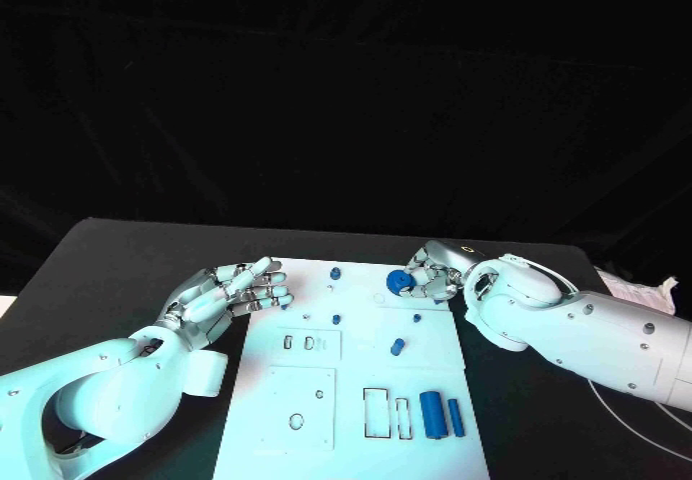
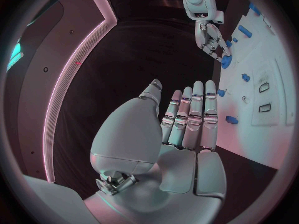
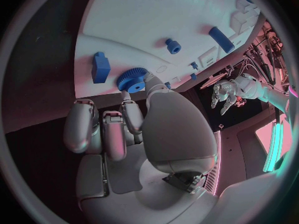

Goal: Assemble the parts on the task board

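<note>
I have a small blue gear (image 3: 132, 79) pinched at the fingertips of the right robot hand (image 1: 428, 277), held over the far right part of the white task board (image 1: 353, 420). In the right wrist view the toothed rim and centre bore are clear, with the thumb on one side and a finger on the other; whether the gear already touches the board I cannot tell.

My judgement is that the step in hand is seating this gear on its post or hole in the far area of the board. To do it well I would keep the gear's face parallel to the plate, line the bore up before lowering, come down slowly, and only loosen the pinch once it sits flat. A tilted gear would likely jam.

The left robot hand (image 1: 238, 290) hovers high over the board's left edge, fingers straight and side by side, holding nothing. I would keep it out of the way, or ready to steady the board.

On the board itself: a small blue peg (image 1: 397, 347) stands near the middle, two blue cylinders (image 1: 441, 414) lie side by side near the close right corner beside outlined rectangular slots (image 1: 385, 414), and a small blue piece (image 1: 335, 272) sits at the far edge. The board rests on the black tabletop (image 1: 130, 270).
</note>
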Controlling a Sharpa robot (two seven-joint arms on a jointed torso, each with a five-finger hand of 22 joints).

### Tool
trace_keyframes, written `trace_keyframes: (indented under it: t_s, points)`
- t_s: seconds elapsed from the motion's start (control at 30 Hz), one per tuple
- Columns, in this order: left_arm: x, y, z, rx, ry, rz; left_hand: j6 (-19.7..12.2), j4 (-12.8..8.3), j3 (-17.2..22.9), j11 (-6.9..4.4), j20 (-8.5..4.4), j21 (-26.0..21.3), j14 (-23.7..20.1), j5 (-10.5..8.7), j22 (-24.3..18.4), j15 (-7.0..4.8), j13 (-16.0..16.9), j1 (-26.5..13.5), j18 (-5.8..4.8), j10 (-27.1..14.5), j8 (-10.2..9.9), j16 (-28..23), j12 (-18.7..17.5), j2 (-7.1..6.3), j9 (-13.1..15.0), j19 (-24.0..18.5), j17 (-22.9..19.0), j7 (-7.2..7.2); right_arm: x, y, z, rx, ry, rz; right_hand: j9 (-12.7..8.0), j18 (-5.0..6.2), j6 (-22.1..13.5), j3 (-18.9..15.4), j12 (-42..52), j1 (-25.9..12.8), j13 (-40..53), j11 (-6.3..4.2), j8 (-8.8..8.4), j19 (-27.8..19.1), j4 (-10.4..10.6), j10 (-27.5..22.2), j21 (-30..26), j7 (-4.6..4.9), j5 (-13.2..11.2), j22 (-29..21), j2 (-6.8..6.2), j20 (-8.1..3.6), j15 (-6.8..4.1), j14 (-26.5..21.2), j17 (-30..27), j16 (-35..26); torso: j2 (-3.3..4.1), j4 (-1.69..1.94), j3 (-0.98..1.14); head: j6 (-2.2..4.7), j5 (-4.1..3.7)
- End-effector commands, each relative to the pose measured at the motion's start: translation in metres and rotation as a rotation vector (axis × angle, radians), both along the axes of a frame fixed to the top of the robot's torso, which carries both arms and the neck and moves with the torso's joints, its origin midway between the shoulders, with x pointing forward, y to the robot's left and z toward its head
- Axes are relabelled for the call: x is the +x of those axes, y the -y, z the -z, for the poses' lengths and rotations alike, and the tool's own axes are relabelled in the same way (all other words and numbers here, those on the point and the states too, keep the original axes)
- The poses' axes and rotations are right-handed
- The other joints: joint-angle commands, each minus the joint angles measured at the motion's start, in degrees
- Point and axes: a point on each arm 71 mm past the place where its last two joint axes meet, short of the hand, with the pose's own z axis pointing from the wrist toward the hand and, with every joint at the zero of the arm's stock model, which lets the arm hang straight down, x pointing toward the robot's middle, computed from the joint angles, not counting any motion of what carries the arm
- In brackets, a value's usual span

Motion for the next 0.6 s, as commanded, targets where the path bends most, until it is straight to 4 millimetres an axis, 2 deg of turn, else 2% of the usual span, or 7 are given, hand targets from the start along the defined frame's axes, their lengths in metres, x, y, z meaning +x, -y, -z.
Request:
trace_keyframes:
  t_s: [0.03,0.17,0.6]
  points:
    - [-0.0003,0.0025,-0.0015,-0.013,0.003,0.020,0.0,-0.4,0.0,0.25,0.36,-0.2,-0.2,-0.21,0.0,0.03,-0.1,0.1,0.64,-0.3,-0.3,-0.2,-0.3,0.32,-0.1,0.1,0.1,0.38,-0.0001,-0.0006,0.0001,-0.036,0.019,0.009,0.0,-0.43,0.0,-0.3,0.2,0.7,0.0,-0.08,0.33,0.4,0.1,0.4,0.3,0.27,0.1,0.1,0.07,-0.13,0.29,4.8,8.4,0.3,0.04,0.13,0.02,0.03,-0.04]
    - [-0.0002,0.0022,-0.0014,-0.013,0.003,0.020,0.0,-0.4,0.0,0.25,0.36,-0.2,-0.2,-0.21,0.0,0.03,-0.1,0.1,0.64,-0.3,-0.3,-0.2,-0.3,0.32,-0.1,0.1,0.1,0.38,0.0006,-0.0007,-0.0001,-0.051,0.029,0.016,0.0,-0.44,0.1,-0.4,0.1,0.6,0.0,-0.07,0.34,0.4,0.2,0.3,0.4,0.28,0.1,0.2,0.09,-0.12,0.30,4.8,8.5,0.3,0.03,-0.01,0.01,0.02,0.10]
    - [0.0000,0.0027,-0.0012,-0.014,0.001,0.023,-0.1,-0.6,0.0,0.27,0.39,-0.3,-0.2,-0.21,-0.1,0.05,-0.1,0.1,0.66,-0.4,-0.4,-0.3,-0.3,0.35,-0.1,0.1,0.1,0.40,0.0028,-0.0048,0.0003,-0.064,0.043,0.026,0.1,-0.50,0.3,-0.3,0.5,0.7,0.5,-0.09,0.51,0.4,0.4,0.4,0.6,0.24,0.0,0.6,0.51,-0.08,0.32,4.9,8.9,0.5,0.09,0.06,0.02,-0.14,0.13]
